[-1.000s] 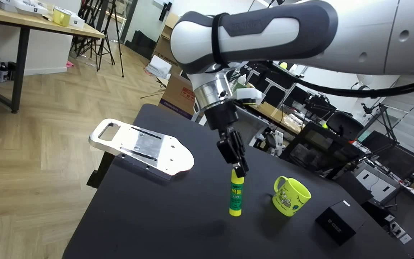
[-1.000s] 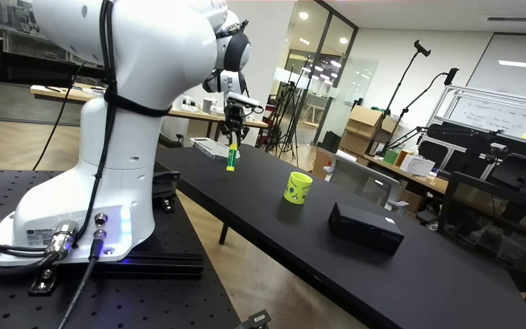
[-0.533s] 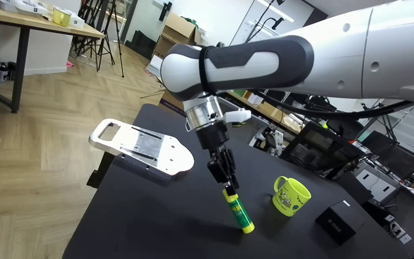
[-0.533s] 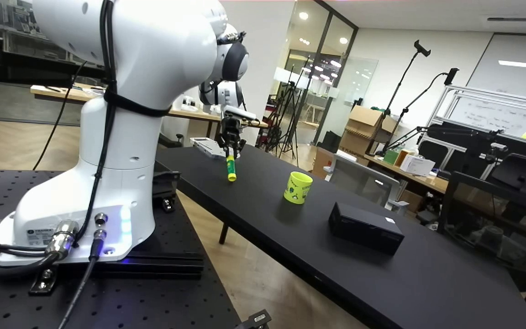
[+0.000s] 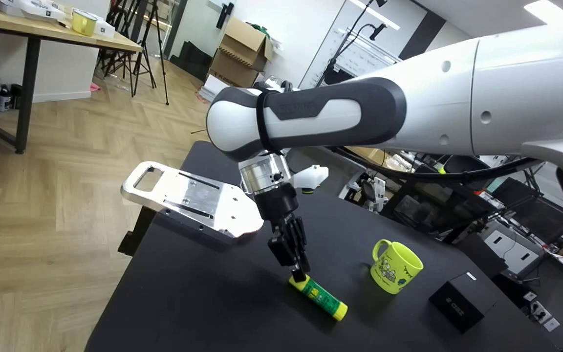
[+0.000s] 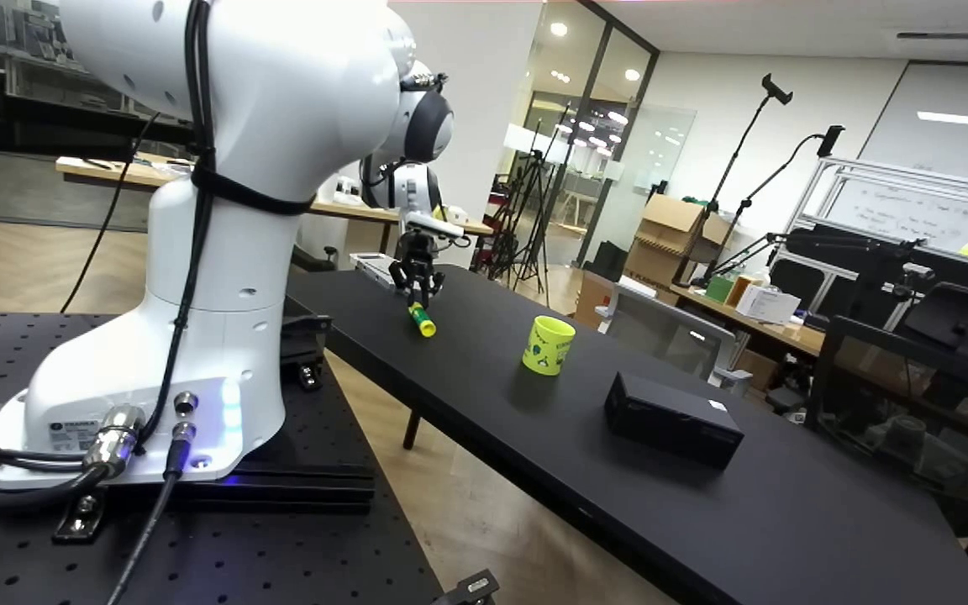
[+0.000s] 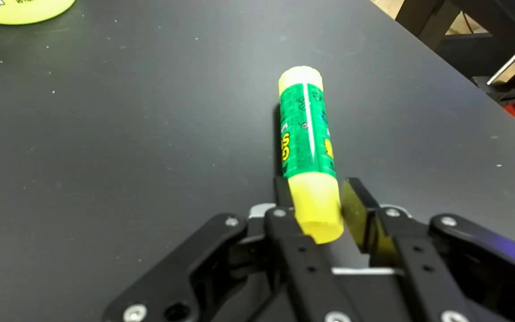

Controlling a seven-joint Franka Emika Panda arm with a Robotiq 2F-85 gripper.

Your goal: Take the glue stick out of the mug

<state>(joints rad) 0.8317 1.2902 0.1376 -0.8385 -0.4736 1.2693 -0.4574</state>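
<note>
At the left edge of the table point(image 5: 174, 303) in an exterior view, a white tray point(image 5: 223, 208) is resting. Next, the gripper point(image 5: 300, 276) is pointing downward, its jaws clamping one yellow end of the glue stick point(image 5: 320, 297), which is slanting low at table level, outside the mug point(image 5: 395, 269). Further right, the mug is standing upright, and a black box point(image 5: 462, 303) is sitting near it.
</note>
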